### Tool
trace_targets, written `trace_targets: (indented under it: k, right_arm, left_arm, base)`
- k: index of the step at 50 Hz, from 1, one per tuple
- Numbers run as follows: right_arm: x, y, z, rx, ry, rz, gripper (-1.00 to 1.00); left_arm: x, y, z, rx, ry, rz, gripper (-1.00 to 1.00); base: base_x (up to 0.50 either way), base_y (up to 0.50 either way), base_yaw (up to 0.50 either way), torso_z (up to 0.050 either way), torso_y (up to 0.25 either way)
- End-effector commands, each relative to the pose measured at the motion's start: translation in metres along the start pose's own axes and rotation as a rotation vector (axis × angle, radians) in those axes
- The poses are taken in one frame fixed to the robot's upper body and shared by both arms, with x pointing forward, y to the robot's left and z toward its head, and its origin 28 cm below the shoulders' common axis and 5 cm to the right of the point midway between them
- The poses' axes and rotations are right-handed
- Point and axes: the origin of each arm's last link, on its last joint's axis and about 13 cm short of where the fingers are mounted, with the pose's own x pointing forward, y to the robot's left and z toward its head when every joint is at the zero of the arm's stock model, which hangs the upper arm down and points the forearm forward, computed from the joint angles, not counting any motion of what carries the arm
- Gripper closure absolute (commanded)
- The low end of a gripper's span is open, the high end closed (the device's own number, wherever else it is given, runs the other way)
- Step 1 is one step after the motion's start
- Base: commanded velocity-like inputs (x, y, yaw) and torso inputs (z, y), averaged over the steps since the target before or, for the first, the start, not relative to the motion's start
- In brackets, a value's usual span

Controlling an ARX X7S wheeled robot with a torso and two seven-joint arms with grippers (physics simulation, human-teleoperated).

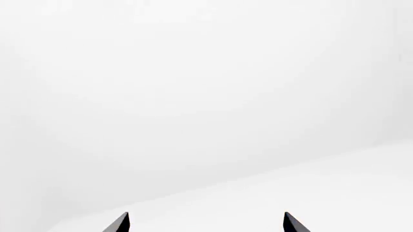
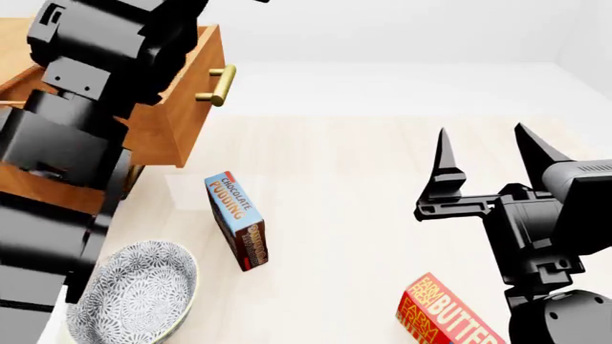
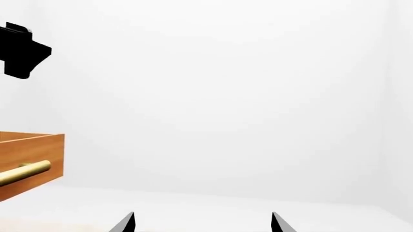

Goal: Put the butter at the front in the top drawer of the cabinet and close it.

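The butter (image 2: 442,311), a red box with yellow lettering, lies on the table at the near edge of the head view, partly cut off by the frame. My right gripper (image 2: 484,147) hovers open and empty above and beyond it, fingers pointing away from me; the right wrist view shows its gripper (image 3: 202,223) with tips wide apart. The cabinet (image 2: 29,185) stands at the far left, largely hidden by my left arm. Its top drawer (image 2: 196,68) stands pulled out, brass handle (image 2: 219,84) toward the table's middle. My left gripper (image 1: 206,223) is open, facing only white background.
A blue chocolate pudding box (image 2: 239,219) stands on its edge between the cabinet and the butter. A patterned bowl (image 2: 139,295) sits at the near left. The light wooden table (image 2: 354,179) stretches between the drawer and my right gripper. The drawer front (image 3: 31,164) also shows in the right wrist view.
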Motion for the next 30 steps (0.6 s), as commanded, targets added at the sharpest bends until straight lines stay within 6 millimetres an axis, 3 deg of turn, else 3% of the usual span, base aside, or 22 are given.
trace_targets:
  k: [1,18,30]
  right_arm:
    - [0.000,0.000,-0.001,0.003,-0.001,0.004,-1.00]
    - [0.000,0.001,-0.003,0.007,0.000,0.009,-1.00]
    - [-0.001,0.002,-0.006,0.011,0.002,0.013,-1.00]
  left_arm:
    - [-0.043,-0.029,-0.019,0.042,0.007,-0.198,-1.00]
    - [-0.100,-0.051,-0.022,0.074,0.034,-0.418,-1.00]
    - [-0.131,-0.069,-0.028,-0.040,0.217,-0.573,-1.00]
  base:
    - [0.00,0.00,0.00,0.000,0.000]
    - [0.00,0.00,0.00,0.000,0.000]
    - [0.00,0.00,0.00,0.000,0.000]
